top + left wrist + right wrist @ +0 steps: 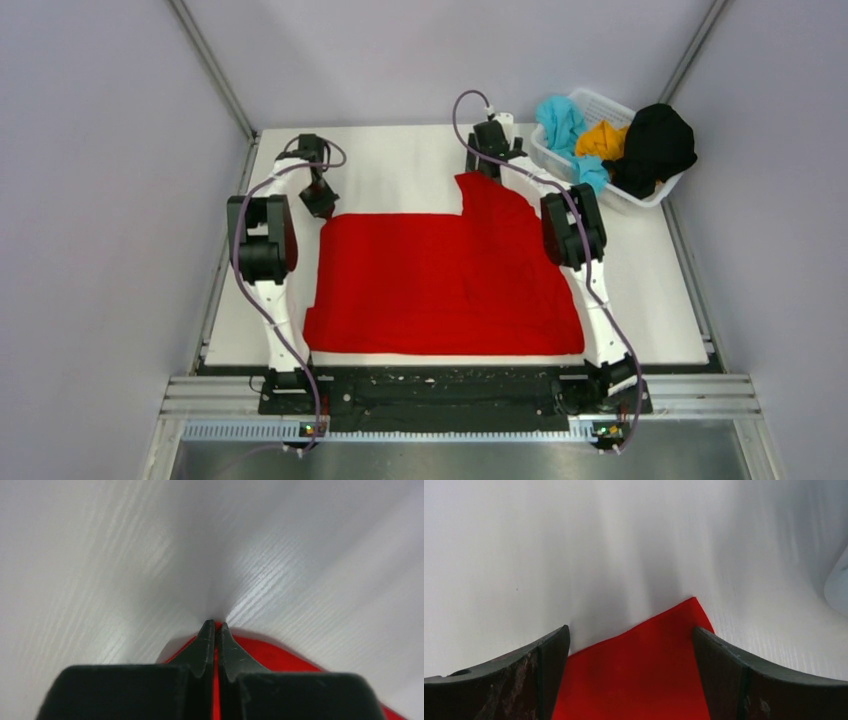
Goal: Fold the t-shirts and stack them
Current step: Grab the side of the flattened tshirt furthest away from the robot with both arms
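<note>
While the white table carries everything, only part of it is covered by the red t-shirt. It lies spread flat, long axis running left to right, with its near edge close to the arm bases. At the far right corner a white mesh basket holds the teal t-shirt, the orange-yellow t-shirt and the black t-shirt, all crumpled. Both arms reach to the red shirt's far edge, so the cloth lies back toward the bases from each. The left arm sits at the far-left corner, its jaws pressed almost together with a sliver of red pinched between them. The right arm sits at the far-right flap, its jaws spread wide astride the pointed red corner, gripping nothing. As I judge it, the right jaws must close before the far edge can be drawn nearward.
</note>
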### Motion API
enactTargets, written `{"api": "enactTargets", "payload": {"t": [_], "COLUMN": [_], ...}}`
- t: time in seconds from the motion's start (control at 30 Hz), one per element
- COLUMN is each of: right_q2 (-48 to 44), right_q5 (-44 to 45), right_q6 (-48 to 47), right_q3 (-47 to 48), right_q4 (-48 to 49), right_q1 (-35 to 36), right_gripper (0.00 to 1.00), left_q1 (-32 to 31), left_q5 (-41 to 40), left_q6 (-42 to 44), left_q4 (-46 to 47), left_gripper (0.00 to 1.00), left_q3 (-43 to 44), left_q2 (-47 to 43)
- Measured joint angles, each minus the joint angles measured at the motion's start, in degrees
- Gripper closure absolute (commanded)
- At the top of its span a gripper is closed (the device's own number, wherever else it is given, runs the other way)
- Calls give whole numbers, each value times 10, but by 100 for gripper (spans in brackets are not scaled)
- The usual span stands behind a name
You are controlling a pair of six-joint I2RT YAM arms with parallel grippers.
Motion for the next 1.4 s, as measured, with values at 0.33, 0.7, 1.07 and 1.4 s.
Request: {"api": "enactTargets", "payload": {"t": [0.33,0.7,1.07,1.4], "right_q2": [6,-21,-295,-537], "right_q5": [-3,-8,-66,-84], "right_q6": [-3,-19,-40,-44], "right_q3": [7,-41,-348,-532], "right_q4": [3,30,74,59], "right_q1": [-1,-1,4,60], "right_gripper": [73,100,100,100], "left_q1": [-20,-21,-31,-43], "left_q5": [11,14,1,-23], "left_q6": [0,-2,-14,-23], "left_q4": [-17,-30,-32,-23], "left_gripper": [100,100,100,100], "left_q3": [-13,-25,-113,-219], "left_q2": [-10,-21,-123,-234]}}
